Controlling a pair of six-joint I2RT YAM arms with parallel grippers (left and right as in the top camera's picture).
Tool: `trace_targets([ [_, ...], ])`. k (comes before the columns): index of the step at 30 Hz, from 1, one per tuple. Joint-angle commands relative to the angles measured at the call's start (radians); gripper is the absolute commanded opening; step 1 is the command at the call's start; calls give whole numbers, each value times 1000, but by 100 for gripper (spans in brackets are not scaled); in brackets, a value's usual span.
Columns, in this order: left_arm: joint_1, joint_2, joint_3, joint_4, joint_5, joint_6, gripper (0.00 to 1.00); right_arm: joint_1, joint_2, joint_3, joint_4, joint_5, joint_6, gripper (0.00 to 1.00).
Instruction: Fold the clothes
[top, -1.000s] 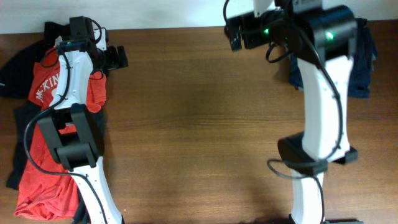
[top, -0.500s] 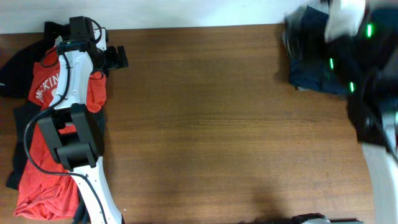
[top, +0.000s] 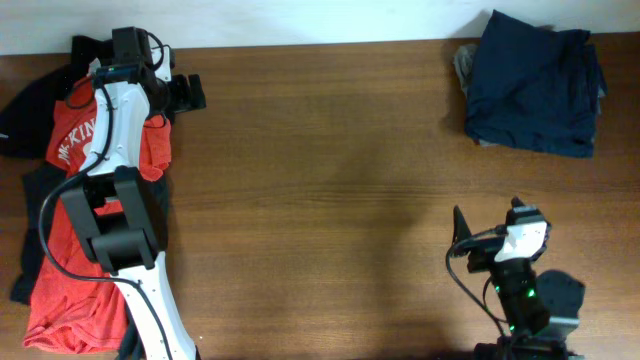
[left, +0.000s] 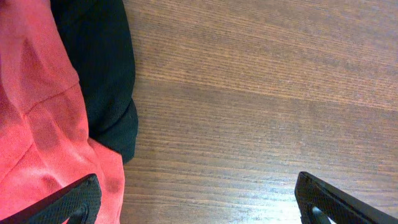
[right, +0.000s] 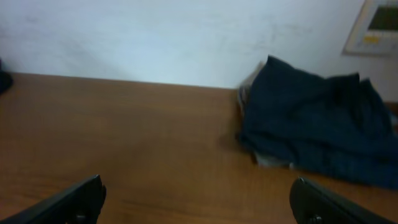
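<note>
A folded dark navy-blue garment (top: 535, 88) lies at the table's far right corner; the right wrist view shows it (right: 317, 127) ahead to the right. A red T-shirt with white lettering (top: 75, 230) lies along the left edge over black pieces (top: 30, 110). In the left wrist view the red cloth (left: 37, 118) and a black piece (left: 102, 74) are at the left. My left gripper (top: 190, 93) is open and empty at the far left, beside the shirt (left: 199, 205). My right gripper (top: 470, 238) is open and empty near the front right, high over bare wood (right: 198, 205).
A grey garment edge (top: 463, 66) shows under the navy pile's left side. A white wall (right: 155, 37) runs behind the table's far edge, with a small panel (right: 376, 25) at the right. Brown wood tabletop (top: 320, 200) spans the middle.
My right arm has swung away from the navy pile at the far right and folded back to the front right of the table. The left arm has not moved.
</note>
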Motion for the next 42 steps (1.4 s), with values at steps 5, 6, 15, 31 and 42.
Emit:
trace_targets([
  [5, 3, 9, -1, 1, 0, -2, 99, -11, -181, -158, 11, 33, 19, 98],
  [6, 3, 9, -1, 1, 0, -2, 99, -11, -202, -172, 11, 32, 19, 99],
  [15, 3, 9, -1, 1, 0, -2, 99, -11, -256, -204, 10, 77, 19, 99],
  [31, 3, 9, -1, 1, 0, -2, 99, -10, -252, -204, 9, 73, 19, 99],
  [42, 8, 8, -1, 0, -31, -2, 99, -10, -252, -204, 9, 73, 19, 99],
])
